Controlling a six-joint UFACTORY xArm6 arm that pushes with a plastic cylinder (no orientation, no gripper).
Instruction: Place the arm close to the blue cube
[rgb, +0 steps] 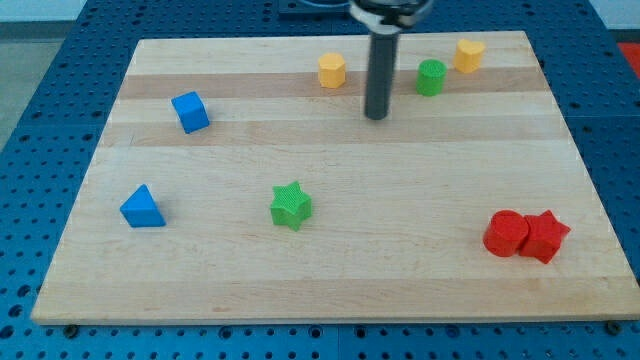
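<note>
The blue cube sits on the wooden board at the view's upper left. My tip is the lower end of the dark rod near the view's top centre. It stands far to the right of the blue cube, between a yellow hexagonal block and a green cylinder-like block, slightly below both. It touches no block.
A blue triangular block lies at the left. A green star lies at lower centre. A yellow block sits at the top right. A red cylinder and a red star touch at the lower right.
</note>
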